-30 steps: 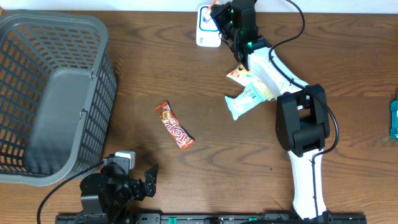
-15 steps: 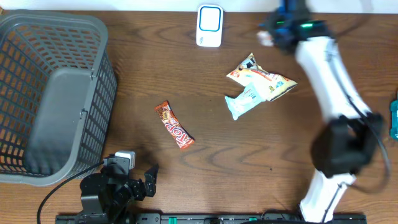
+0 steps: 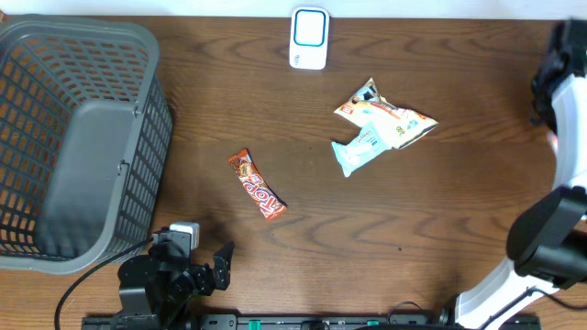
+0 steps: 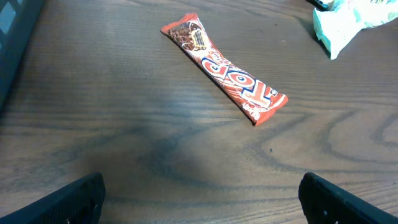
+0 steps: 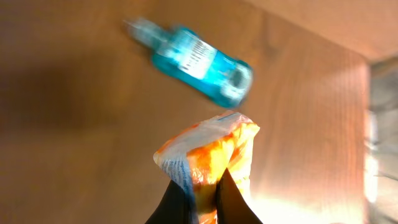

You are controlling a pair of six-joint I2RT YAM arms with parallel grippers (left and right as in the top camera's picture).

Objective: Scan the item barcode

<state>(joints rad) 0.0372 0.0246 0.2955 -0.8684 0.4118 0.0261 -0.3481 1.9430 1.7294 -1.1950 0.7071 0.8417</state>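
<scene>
Swung away from the scanner (image 3: 309, 38) to the far side, the right end effector (image 5: 202, 193) pinches the orange packet (image 5: 208, 152) between its fingers and should lower it slowly, clear of the blue bottle (image 5: 199, 65) ahead.

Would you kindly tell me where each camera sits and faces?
Overhead: above the table, facing down on basket, scanner and packets; left arm and right arm show.
Left wrist: low over the table, facing the candy bar; open left jaws' tips show.
Right wrist: facing down at a blue bottle; the right jaws pinch an orange packet.
Shared: overhead and left wrist both show the candy bar.
</scene>
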